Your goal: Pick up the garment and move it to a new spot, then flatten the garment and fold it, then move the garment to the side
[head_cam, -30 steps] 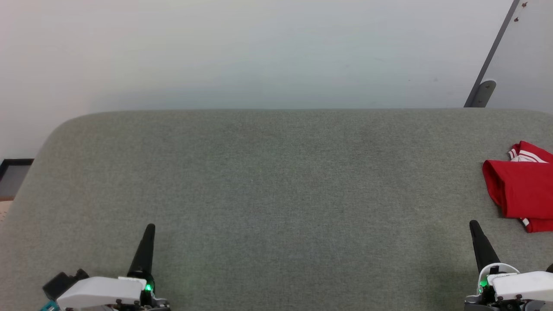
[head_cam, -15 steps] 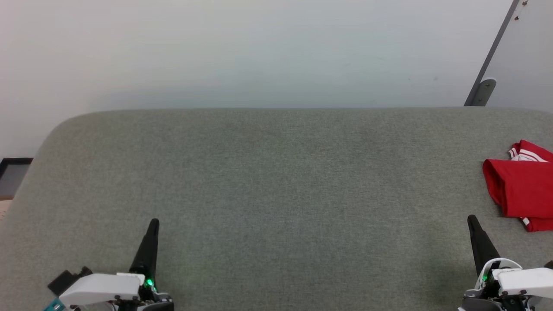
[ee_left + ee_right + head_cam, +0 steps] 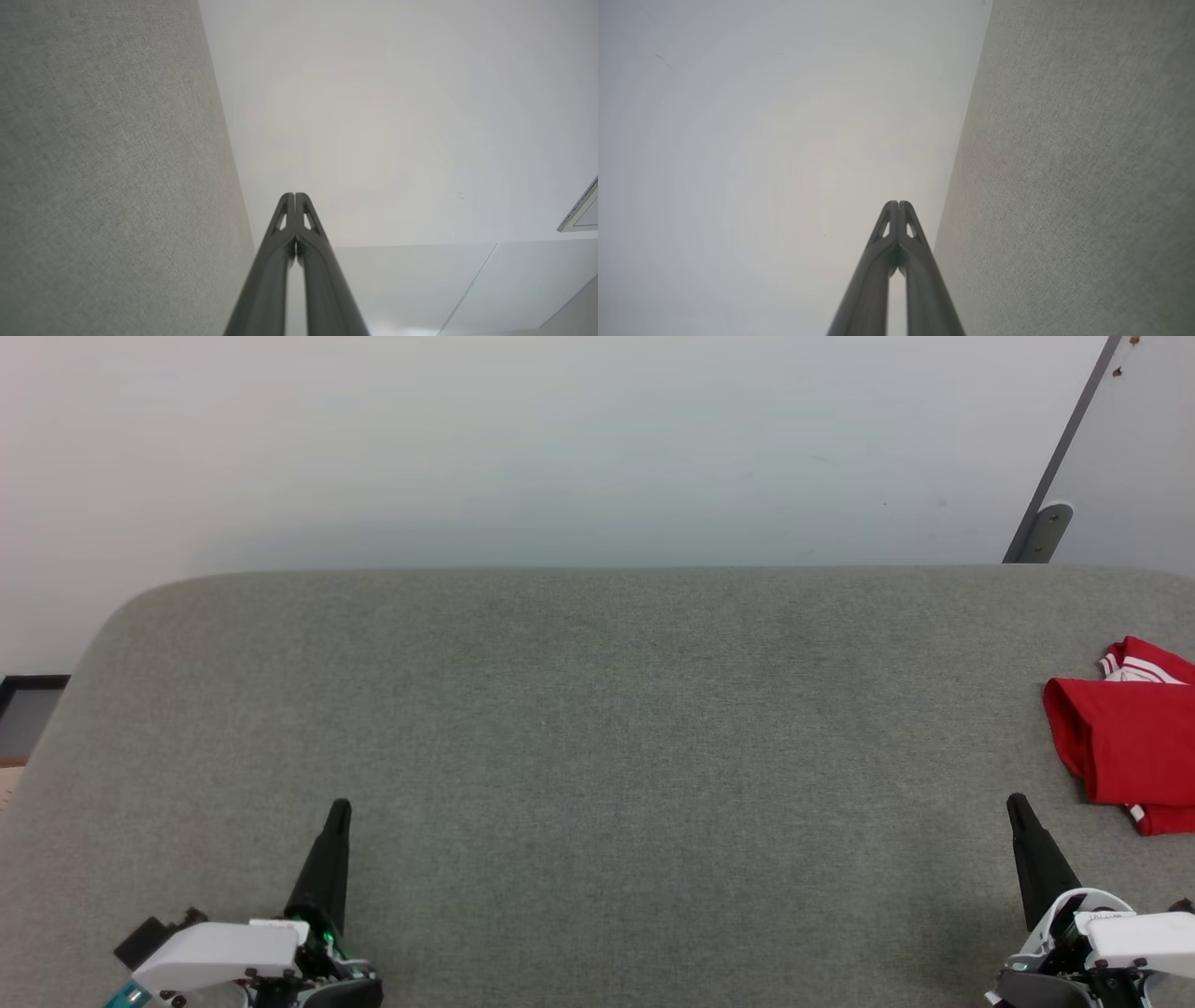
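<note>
The garment (image 3: 1130,742), a red jersey with red-white striped trim, lies folded at the right edge of the grey padded surface (image 3: 597,728) in the head view, partly cut off by the frame. My right gripper (image 3: 1015,804) stands shut and empty at the lower right, a little below and left of the garment. At the lower left, my left gripper (image 3: 341,807) is shut with nothing in it. Each wrist view shows its own fingertips pressed together, left gripper (image 3: 295,196) and right gripper (image 3: 897,204), over the grey surface and the white wall.
A white wall (image 3: 560,448) rises behind the grey surface. A grey bar with a bracket (image 3: 1050,518) leans at the upper right. A dark framed object (image 3: 23,714) sits off the surface's left edge.
Both grippers have crept a little forward over the surface, the left one also slightly rightward. The garment lies as before.
</note>
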You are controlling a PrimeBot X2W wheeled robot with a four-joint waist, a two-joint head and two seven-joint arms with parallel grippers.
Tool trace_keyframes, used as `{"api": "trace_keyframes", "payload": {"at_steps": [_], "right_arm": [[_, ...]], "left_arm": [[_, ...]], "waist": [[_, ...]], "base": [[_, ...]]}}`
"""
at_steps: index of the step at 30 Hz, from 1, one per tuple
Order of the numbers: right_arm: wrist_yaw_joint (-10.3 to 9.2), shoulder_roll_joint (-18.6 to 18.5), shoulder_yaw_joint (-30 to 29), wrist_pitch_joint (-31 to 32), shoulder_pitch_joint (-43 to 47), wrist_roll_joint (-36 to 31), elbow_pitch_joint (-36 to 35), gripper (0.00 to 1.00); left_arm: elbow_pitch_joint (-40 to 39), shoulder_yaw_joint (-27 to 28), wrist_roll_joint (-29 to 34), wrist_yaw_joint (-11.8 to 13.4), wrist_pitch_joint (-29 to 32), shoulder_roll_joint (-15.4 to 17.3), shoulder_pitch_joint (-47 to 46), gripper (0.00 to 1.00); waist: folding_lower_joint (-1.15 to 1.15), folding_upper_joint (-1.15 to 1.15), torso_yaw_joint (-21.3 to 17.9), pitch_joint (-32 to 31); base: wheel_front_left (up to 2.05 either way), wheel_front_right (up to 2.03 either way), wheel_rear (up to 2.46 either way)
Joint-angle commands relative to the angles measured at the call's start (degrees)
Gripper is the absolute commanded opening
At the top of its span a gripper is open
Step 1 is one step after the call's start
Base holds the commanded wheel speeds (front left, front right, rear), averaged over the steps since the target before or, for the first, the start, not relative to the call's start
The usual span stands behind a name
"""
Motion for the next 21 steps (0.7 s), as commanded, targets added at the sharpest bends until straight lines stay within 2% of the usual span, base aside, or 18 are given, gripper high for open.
{"api": "trace_keyframes", "payload": {"at_steps": [1,21], "right_arm": [[-0.06,0.2,-0.1,0.3,-0.9,1.3,0.0,0.0],[-0.06,0.3,-0.1,0.6,-0.8,2.5,0.0,0.0]], "left_arm": [[-0.2,0.2,-0.9,-0.3,0.4,-0.2,-0.5,0.0],[-0.2,0.3,-1.8,-0.3,0.7,-0.4,-0.6,0.0]], "waist": [[0.0,0.0,0.0,0.0],[0.0,0.0,0.0,0.1]], "base": [[0.0,0.0,0.0],[0.0,0.0,0.0]]}}
